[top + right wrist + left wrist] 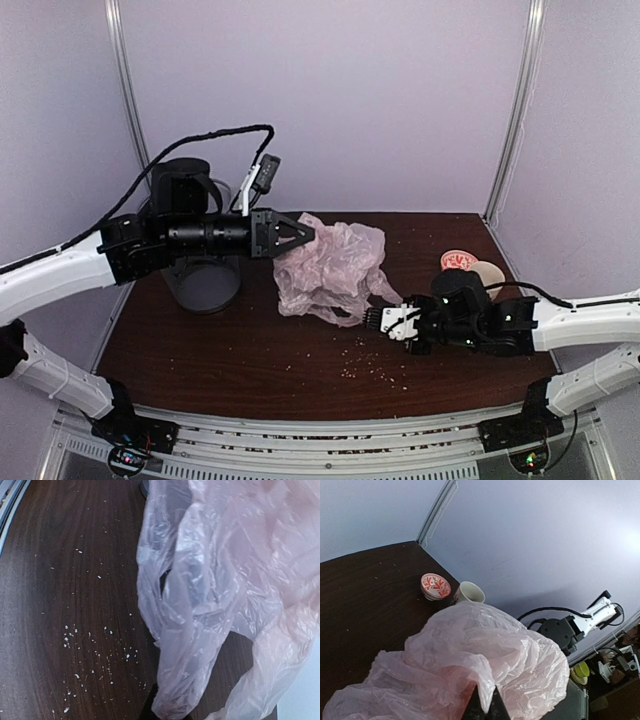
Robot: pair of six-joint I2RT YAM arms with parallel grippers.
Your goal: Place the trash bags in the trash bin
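Observation:
The trash bag [330, 268], thin pinkish-white wrinkly film, hangs stretched between my two grippers over the middle of the table. My left gripper [303, 236] is shut on a fold at its top left edge; in the left wrist view the dark fingertips [476, 707] pinch the film [485, 650]. My right gripper [374, 318] is shut on a twisted end at its lower right; in the right wrist view that end [172, 707] runs down between the mostly hidden fingers. The grey trash bin [205, 285] stands at the left, partly behind my left arm.
A cream mug [489, 272] and a red-patterned cup [459, 261] stand at the back right, also in the left wrist view [468, 592]. White crumbs [365, 368] lie scattered on the dark table. Walls close off the back and sides.

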